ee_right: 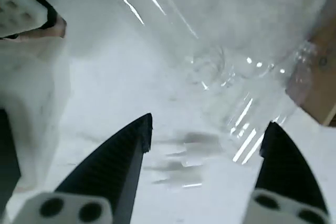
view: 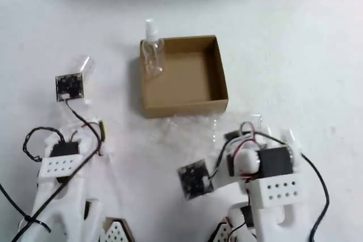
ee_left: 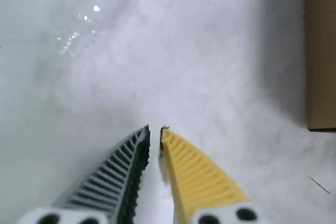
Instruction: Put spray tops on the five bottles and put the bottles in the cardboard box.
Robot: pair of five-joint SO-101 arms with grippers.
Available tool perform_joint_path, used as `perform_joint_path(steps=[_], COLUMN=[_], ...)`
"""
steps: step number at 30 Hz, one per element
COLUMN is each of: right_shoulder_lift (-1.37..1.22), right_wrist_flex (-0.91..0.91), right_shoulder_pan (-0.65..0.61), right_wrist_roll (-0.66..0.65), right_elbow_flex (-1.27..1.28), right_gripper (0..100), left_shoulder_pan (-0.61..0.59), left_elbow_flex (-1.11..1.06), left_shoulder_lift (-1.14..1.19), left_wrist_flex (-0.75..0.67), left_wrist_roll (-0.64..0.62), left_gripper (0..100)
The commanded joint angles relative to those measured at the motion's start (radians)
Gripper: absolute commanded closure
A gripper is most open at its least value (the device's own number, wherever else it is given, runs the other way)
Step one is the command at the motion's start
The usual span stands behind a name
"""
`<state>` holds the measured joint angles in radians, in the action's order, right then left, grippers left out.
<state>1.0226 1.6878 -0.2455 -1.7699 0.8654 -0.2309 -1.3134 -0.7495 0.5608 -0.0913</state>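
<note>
Your white desk point(view: 295, 55) runs edge to edge. Just above centre of the high view sits the cardboard box point(view: 184, 106), open side up, flat on the desk. A capped bottle point(view: 152, 49), clear, with a spray top, stands upright at the box's upper left corner; inside or outside the wall, you can't tell. Just below the box, clear bottles point(view: 193, 126) lie on the desk, faint against the white. Over at the left, one more clear piece point(view: 83, 63) lies alone.

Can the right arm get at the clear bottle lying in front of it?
Probably yes: the right gripper is open and the clear bottle lies just ahead on the table, nothing between them.
</note>
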Motion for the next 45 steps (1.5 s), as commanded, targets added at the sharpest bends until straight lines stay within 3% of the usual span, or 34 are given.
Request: perform_joint_path(steps=[1, 6, 16, 25, 27, 32, 40, 45], right_shoulder_lift=[-0.036, -0.133, -0.315, -0.389, -0.395, -0.378, -0.383, -0.386], right_wrist_flex=[0.024, -0.001, -0.332, -0.470, -0.506, -0.495, -0.421, -0.587], right_shoulder_pan=[-0.133, -0.277, -0.283, -0.291, -0.291, -0.308, -0.437, -0.521], right_wrist_roll=[-0.011, 0.008, 0.127, 0.267, 0.330, 0.626, 1.350, 1.699], right_elbow_flex=[0.028, 0.098, 0.221, 0.219, 0.218, 0.112, -0.138, -0.141], right_gripper=[69.1, 69.3, 70.5, 98.2, 97.8, 98.3, 97.8, 97.7], left_shoulder_pan=[-0.015, -0.013, -0.013, -0.016, -0.018, -0.018, -0.019, -0.019], left_elbow_flex=[0.006, 0.006, 0.008, 0.005, 0.005, 0.005, 0.005, 0.006], left_shoulder_lift=[-0.035, -0.035, -0.035, -0.035, -0.035, -0.035, -0.035, -0.035], left_wrist_flex=[-0.031, -0.031, -0.032, -0.052, -0.052, -0.052, -0.052, -0.052], left_wrist_roll=[-0.006, -0.006, -0.006, -0.006, -0.011, -0.012, -0.014, -0.015], left_gripper=[95, 95, 95, 95, 95, 95, 95, 95])
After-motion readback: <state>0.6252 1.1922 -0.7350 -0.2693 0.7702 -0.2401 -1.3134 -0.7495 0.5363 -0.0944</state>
